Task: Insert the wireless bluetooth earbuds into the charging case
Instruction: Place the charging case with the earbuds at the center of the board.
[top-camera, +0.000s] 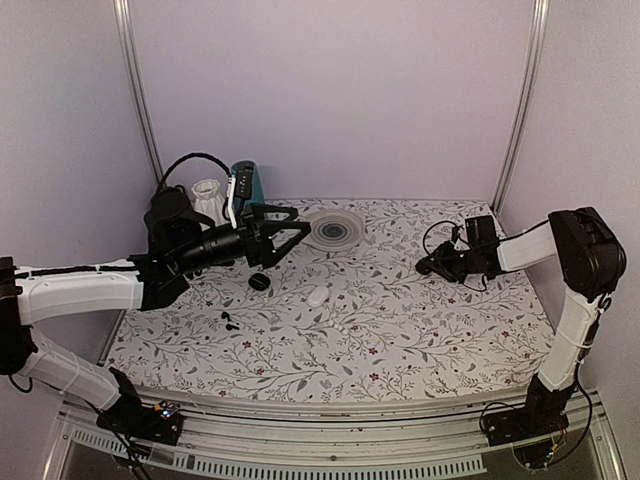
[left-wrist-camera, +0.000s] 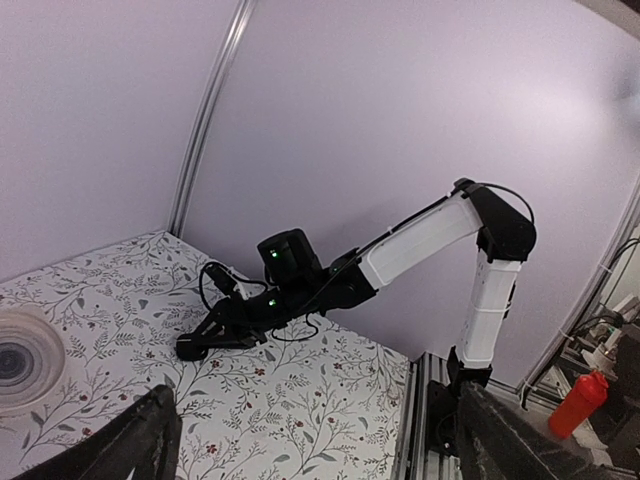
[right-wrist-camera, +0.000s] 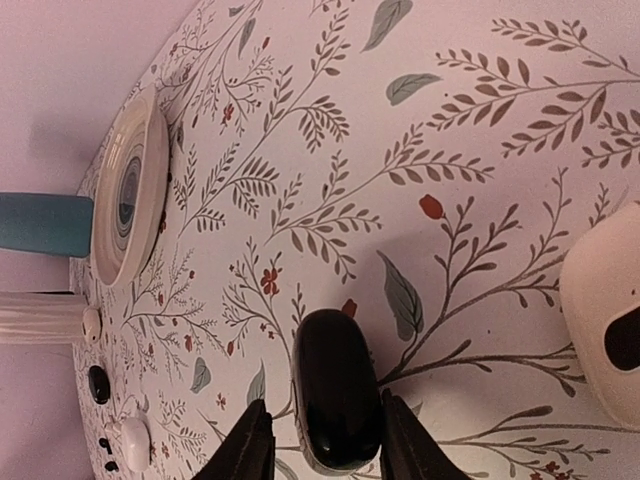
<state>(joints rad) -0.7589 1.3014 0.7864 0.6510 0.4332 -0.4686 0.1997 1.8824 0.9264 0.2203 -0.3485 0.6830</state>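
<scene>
Right jaws flank the black case, bottom centre; grip unclear. Left jaws gape empty. Case should sit flat on the counter first.

No writing, label, brand or number can be read in any of the three views. The only printed marking is the leaf-and-twig pattern on the tablecloth (a pattern of plants, not letters).
</scene>
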